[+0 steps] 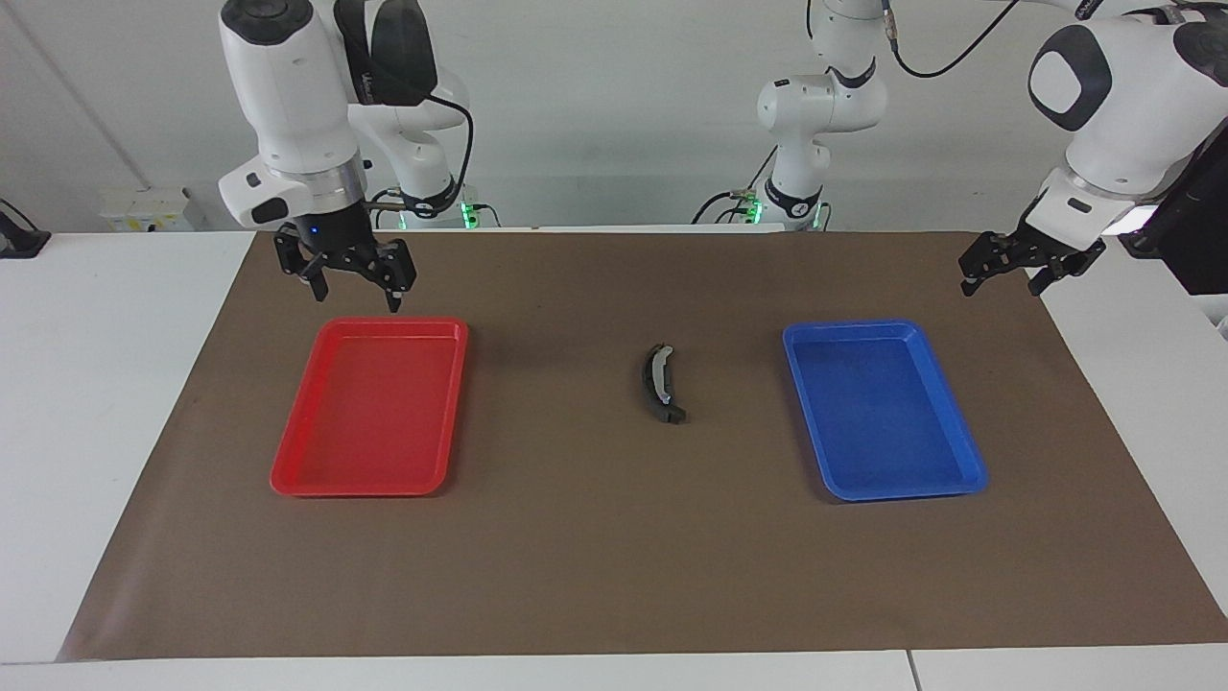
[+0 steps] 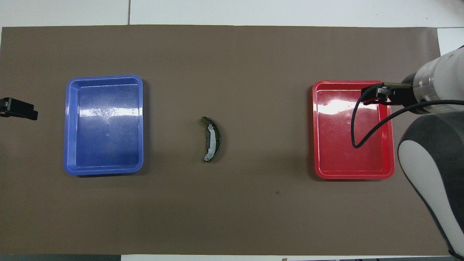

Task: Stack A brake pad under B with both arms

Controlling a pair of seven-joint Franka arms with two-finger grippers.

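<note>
Facing view, read across: the right pincer (image 1: 353, 284) hangs high over the red tray (image 1: 288, 475). Its fingers are spread and hold nothing. My judgement is that it is still moving clear of the work, since it has risen and drawn away from B. The red tray holds nothing.

Mid-counter (image 1: 125, 384), between the two trays and well apart from both, lies B (image 1: 656, 382). Its silvery strip faces up and its curve runs toward and away from the robots. In the overhead view B (image 2: 211, 139) shows a dark body under and beside the strip. No separate A brake pad lies on the mat or in either tray, so I judge it sits beneath B and the stack is likely made, though I cannot tell the two pieces apart.

Next comes the blue tray (image 1: 969, 480), also bare. The left pincer (image 1: 1005, 275) waits, fingers spread and holding nothing, over the mat's edge at the left arm's end. Nothing blocks a path to B.
</note>
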